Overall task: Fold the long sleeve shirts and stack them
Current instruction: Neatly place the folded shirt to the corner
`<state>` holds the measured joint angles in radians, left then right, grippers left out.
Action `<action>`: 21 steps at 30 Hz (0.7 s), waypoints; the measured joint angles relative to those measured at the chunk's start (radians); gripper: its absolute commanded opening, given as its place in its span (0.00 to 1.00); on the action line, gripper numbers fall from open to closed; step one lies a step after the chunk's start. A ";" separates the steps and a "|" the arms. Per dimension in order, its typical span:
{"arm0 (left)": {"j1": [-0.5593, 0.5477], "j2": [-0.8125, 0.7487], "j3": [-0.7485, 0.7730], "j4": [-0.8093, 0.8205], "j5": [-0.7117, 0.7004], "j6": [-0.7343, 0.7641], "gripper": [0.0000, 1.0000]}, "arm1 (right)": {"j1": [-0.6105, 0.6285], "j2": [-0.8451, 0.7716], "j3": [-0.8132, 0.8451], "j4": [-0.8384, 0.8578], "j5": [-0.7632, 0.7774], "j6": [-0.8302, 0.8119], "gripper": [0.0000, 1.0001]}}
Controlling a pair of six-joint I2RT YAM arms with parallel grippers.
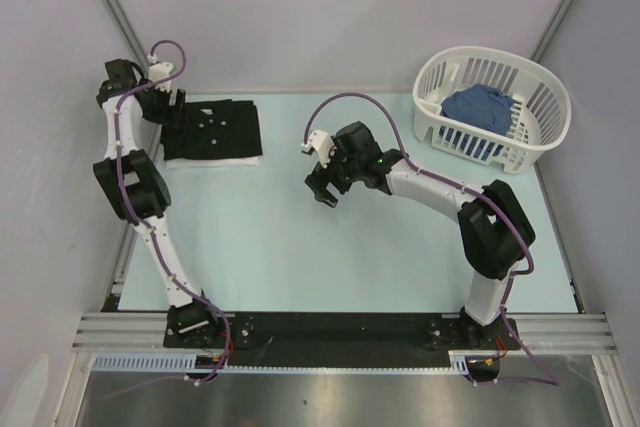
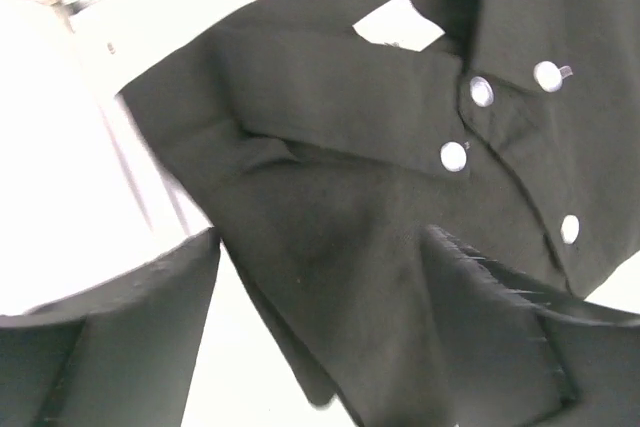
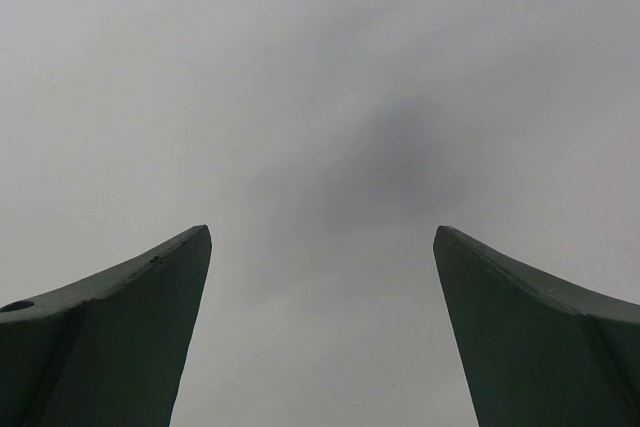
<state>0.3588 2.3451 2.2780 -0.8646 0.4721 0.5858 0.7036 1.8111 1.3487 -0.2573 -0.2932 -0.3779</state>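
At the tabletop's [image 1: 300,257] far left, from above, the folded black button-up cloth shirt [image 1: 213,130] lies beside the left claw [image 1: 172,115]. Left wrist: its fingers [image 2: 120,327] stand spread above the shirt. Right wrist: the right claw [image 3: 322,232] gapes wide.

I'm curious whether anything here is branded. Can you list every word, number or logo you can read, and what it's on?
No readable text in any view.
Black shirt: plain white buttons, white label showing, nothing legible on it.
White basket: no markings visible.
Left arm and right arm: no lettering legible.
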 measured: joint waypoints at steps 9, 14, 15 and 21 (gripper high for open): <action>0.022 -0.057 -0.048 0.012 -0.092 -0.081 0.99 | -0.083 -0.056 0.000 -0.016 -0.005 0.002 1.00; -0.055 -0.157 -0.066 -0.029 -0.161 -0.114 0.99 | -0.177 -0.127 0.000 -0.012 -0.010 0.011 1.00; -0.096 -0.185 -0.068 -0.037 -0.180 -0.123 0.99 | -0.187 -0.143 0.000 -0.010 -0.011 0.016 1.00; -0.399 -0.301 -0.068 -0.074 -0.205 -0.187 0.99 | -0.349 -0.234 -0.007 0.004 -0.043 0.080 1.00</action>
<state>-0.0402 2.0445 2.2101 -0.9386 0.2672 0.3985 0.3542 1.5772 1.3415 -0.2531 -0.3367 -0.2981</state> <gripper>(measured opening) 0.994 0.994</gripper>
